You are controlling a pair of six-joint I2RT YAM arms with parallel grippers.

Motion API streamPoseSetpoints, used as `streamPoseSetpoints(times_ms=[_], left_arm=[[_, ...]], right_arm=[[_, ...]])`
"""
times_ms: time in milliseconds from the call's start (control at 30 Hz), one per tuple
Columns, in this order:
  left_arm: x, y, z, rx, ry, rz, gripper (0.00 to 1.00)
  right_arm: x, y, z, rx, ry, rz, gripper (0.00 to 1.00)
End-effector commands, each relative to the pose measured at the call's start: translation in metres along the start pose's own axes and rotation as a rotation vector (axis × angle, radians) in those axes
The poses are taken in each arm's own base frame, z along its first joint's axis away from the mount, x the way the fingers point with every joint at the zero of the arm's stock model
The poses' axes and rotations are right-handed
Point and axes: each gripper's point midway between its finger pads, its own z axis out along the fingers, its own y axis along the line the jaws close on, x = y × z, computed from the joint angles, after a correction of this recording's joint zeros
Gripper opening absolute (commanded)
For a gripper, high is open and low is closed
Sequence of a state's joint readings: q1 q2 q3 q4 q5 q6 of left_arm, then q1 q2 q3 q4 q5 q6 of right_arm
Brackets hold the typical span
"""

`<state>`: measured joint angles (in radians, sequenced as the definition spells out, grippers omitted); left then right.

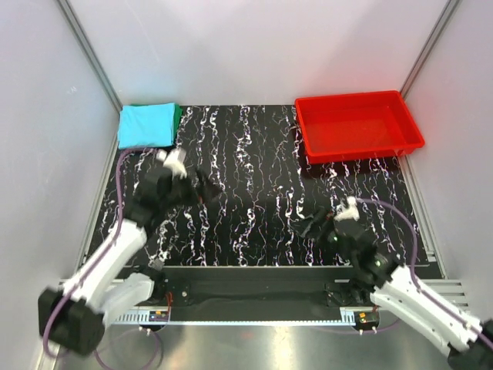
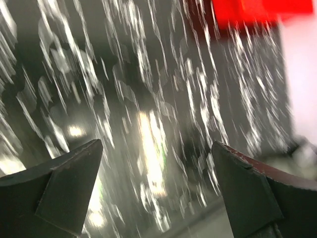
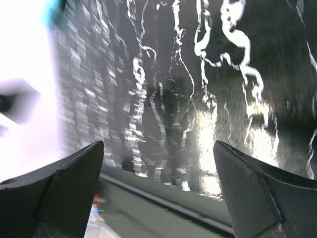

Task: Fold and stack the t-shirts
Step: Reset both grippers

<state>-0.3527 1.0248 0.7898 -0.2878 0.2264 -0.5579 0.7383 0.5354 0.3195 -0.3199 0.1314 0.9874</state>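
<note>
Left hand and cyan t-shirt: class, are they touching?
Apart. The top external view shows patterned mat between the left hand and the folded cyan t-shirt.

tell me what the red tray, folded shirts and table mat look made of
Red tray: probably moulded plastic, smooth, slight sheen. Cyan t-shirt on the dark green t-shirt: soft matte cloth, rounded fold edges. Mat: black, white-veined, glossy under glare; material unclear.

Folded light cyan t-shirt (image 1: pixel 146 126) lies flat atop the dark green t-shirt (image 1: pixel 177 115) — stacked, far left.
</note>
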Motion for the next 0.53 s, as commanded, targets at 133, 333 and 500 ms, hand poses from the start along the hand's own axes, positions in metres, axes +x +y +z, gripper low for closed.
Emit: streamPoseSetpoints(times_ms=[133,333,500], left_arm=[[0.070,-0.039,-0.065,0.392,-0.014,-0.266,0.99],[0.093,-0.046,-0.088,0.691,-0.094,-0.522,0.99],[0.089,-0.057,-0.115,0.948,-0.173,-0.571,0.99]], right_arm=[[0.003,-0.031,-0.013,-0.057,-0.107,0.633,1.00],[0.025,-0.032,-0.004,0.017,0.011,0.616,1.00],[0.021,-0.009,-0.010,-0.128,0.023,0.560,1.00]])
